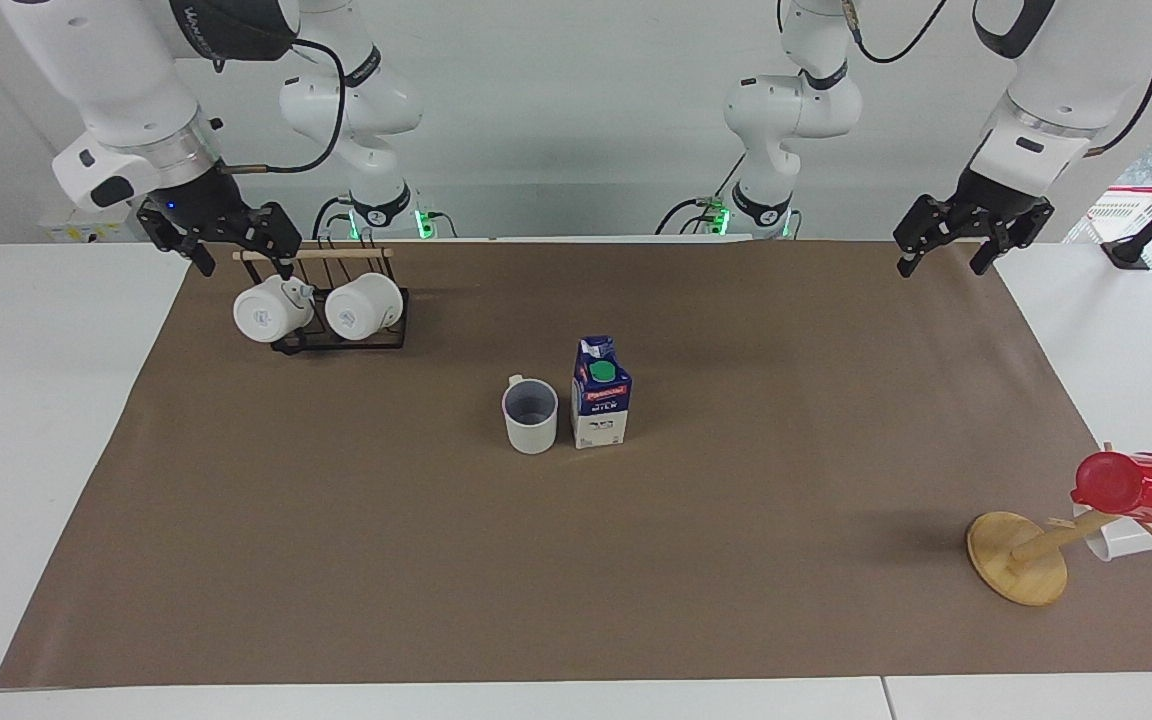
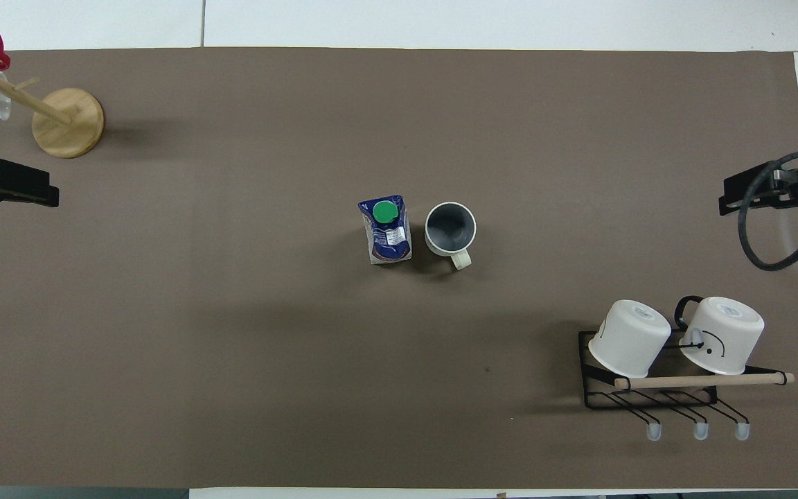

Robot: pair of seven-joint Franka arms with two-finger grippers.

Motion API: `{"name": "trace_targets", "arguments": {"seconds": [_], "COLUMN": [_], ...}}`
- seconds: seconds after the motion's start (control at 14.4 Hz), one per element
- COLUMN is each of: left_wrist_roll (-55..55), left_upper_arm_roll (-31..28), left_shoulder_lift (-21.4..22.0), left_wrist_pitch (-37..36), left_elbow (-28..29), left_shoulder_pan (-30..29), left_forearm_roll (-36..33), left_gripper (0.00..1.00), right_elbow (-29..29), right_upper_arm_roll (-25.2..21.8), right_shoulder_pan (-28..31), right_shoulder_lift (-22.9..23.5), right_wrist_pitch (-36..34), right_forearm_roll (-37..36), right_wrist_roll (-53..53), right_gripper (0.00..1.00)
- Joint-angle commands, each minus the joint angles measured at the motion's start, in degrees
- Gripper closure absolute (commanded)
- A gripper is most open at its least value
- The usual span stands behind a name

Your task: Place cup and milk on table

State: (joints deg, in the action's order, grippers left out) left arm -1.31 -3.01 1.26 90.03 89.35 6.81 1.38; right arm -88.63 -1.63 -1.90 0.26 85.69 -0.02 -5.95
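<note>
The off-white cup [image 1: 530, 415] [image 2: 450, 227] stands upright in the middle of the brown mat on the table [image 1: 736, 580], handle toward the robots. Right beside it, toward the left arm's end, the blue and white milk [image 1: 600, 392] [image 2: 386, 230] carton stands upright with its green cap up. My left gripper [image 1: 941, 262] [image 2: 7, 193] hangs open and empty over the mat's edge at its own end. Open and empty too, my right gripper [image 1: 244, 268] [image 2: 752, 194] hovers over the mat beside the mug rack. Neither touches cup or milk.
A black wire rack [image 1: 336, 340] [image 2: 655, 398] with two white mugs sits near the robots at the right arm's end. At the left arm's end, farther from the robots, a wooden mug tree [image 1: 1021, 560] [image 2: 66, 121] carries a red cup [image 1: 1131, 487].
</note>
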Motion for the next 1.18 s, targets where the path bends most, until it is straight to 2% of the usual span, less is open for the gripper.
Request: {"name": "trace_targets", "arguments": {"seconds": [0.0, 0.21, 1.11], "left_wrist_roll": [3.6, 6.3, 6.6], "left_upper_arm_roll": [0.0, -0.1, 0.0], "left_shoulder_lift": [0.1, 1.3, 1.3], "left_wrist_pitch": [-2.1, -2.2, -1.6], "left_elbow": [-0.5, 1.9, 2.0], "left_shoulder_pan": [-2.1, -3.4, -3.6], "left_forearm_roll": [1.0, 1.0, 0.8], "left_gripper": [0.00, 0.00, 0.00], "right_elbow": [-0.3, -0.4, -0.2], "right_upper_arm_roll": [0.1, 0.0, 0.0], "right_shoulder_pan": [1.0, 0.9, 0.5], "right_shoulder_lift": [-1.1, -1.2, -1.1], "right_wrist_pitch": [0.1, 0.2, 0.4], "right_forearm_roll": [0.6, 0.6, -1.1], "right_wrist_roll": [1.3, 1.2, 1.7], "right_gripper": [0.00, 0.00, 0.00]}}
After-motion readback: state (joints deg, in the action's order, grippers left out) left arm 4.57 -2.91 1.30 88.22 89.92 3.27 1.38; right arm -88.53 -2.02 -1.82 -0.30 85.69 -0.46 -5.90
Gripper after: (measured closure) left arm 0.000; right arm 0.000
